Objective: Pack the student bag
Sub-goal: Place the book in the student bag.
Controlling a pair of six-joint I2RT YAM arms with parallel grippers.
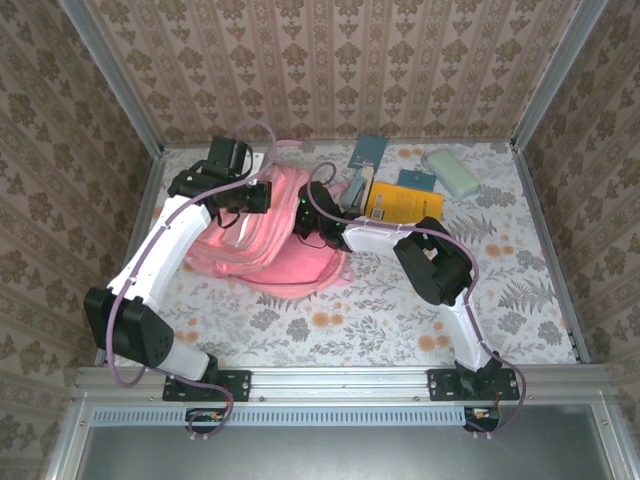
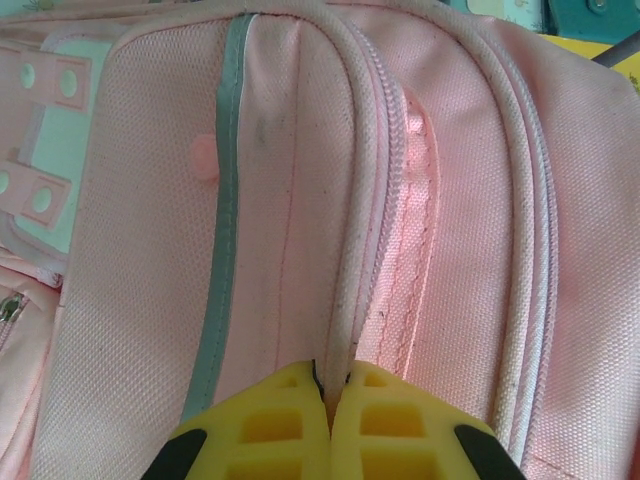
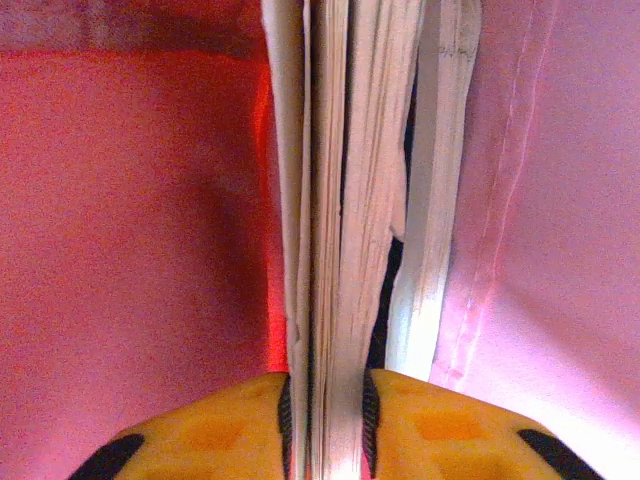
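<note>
Sliding the white-paged book, clamped in the jaws of the right gripper, deeper into the large soft pink fabric backpack lying left-centre on the counter needs the left gripper, jaws pinched on its piped seam, keeping the mouth lifted.

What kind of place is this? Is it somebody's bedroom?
Probably a robot test booth, not a real room: wallpapered panels sit in a metal frame, there is a flowery tablecloth, and two robot arms are bolted to a rail.
</note>
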